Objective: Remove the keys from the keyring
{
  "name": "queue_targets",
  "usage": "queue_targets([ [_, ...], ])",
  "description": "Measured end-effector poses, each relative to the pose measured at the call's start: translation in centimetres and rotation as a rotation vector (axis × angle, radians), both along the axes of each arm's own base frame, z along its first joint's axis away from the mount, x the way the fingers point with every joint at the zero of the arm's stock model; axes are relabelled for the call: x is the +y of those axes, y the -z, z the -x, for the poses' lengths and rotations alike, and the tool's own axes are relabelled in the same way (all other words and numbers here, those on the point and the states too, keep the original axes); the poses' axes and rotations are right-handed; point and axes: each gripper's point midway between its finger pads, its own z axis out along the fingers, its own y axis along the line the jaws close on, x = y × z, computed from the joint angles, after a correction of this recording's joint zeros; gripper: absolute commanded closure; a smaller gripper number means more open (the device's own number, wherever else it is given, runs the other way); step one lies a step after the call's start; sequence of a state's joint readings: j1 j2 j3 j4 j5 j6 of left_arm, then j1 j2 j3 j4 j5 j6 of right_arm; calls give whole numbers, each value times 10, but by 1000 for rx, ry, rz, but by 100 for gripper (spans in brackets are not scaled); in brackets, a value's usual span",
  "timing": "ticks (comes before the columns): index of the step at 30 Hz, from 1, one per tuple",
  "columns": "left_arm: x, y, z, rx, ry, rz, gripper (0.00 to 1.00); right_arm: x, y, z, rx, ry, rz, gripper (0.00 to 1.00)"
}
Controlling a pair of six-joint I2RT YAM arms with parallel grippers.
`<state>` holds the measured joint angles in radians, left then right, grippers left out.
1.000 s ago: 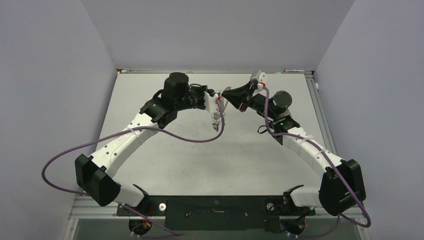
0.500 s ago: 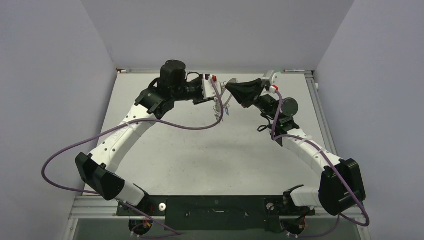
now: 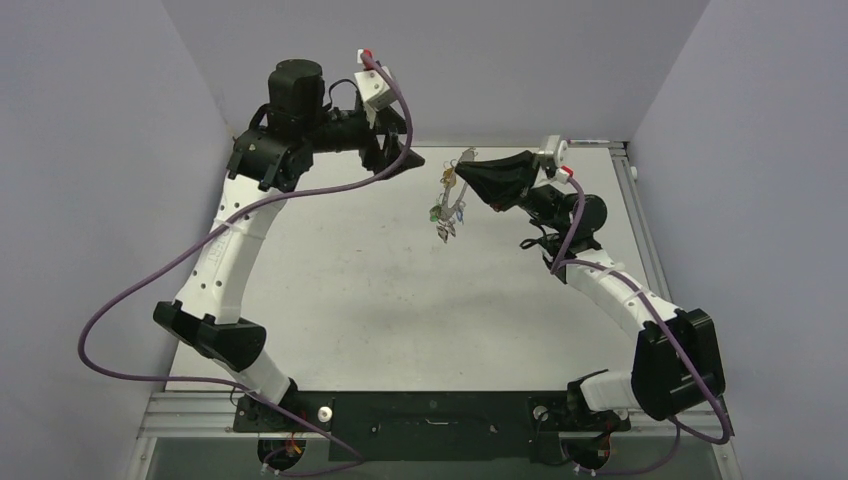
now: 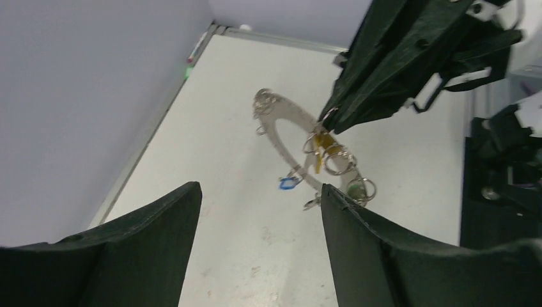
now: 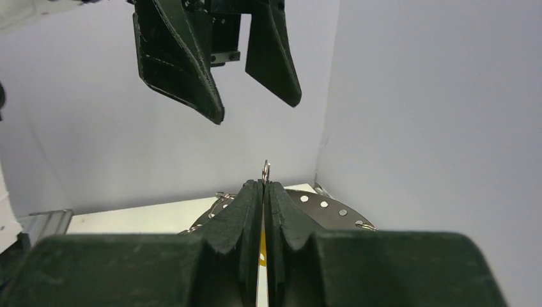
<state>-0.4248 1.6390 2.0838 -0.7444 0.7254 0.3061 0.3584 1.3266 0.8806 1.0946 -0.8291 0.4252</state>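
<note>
The keyring (image 4: 286, 126), a flat grey perforated ring, hangs in the air from my right gripper (image 3: 466, 168). In the right wrist view that gripper (image 5: 263, 187) is shut, with a yellow key (image 5: 261, 246) showing between its pads and a small split ring (image 5: 266, 171) poking out above the tips. The keyring (image 5: 332, 208) lies just behind them. Blue (image 4: 286, 183) and green (image 4: 355, 190) keys dangle from the ring's lower edge; the keys (image 3: 441, 216) hang over the table. My left gripper (image 3: 403, 160) is raised to the left of the ring, open (image 4: 259, 188) and holding nothing.
The white table (image 3: 400, 300) is bounded by lilac walls on three sides, with a metal rail (image 3: 640, 220) along the right edge. Purple cables loop from both arms. The left gripper's fingers (image 5: 192, 70) hang above and ahead of the right one.
My left gripper has opened, let go near the ring and swung up. The right gripper stays shut and has shifted slightly, the ring and keys now dangling from it alone.
</note>
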Motion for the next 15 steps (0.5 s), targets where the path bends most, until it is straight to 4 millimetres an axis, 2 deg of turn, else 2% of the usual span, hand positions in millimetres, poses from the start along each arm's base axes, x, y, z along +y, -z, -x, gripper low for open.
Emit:
queue_targets([
  [4, -17, -7, 26, 71, 145, 87, 54, 7, -4, 8, -30, -92, 0, 95],
  [9, -28, 5, 40, 123, 276, 142, 74, 14, -3, 16, -52, -162, 35, 95],
  [15, -31, 25, 54, 160, 356, 178, 80, 22, -13, 29, -92, -215, 52, 95],
])
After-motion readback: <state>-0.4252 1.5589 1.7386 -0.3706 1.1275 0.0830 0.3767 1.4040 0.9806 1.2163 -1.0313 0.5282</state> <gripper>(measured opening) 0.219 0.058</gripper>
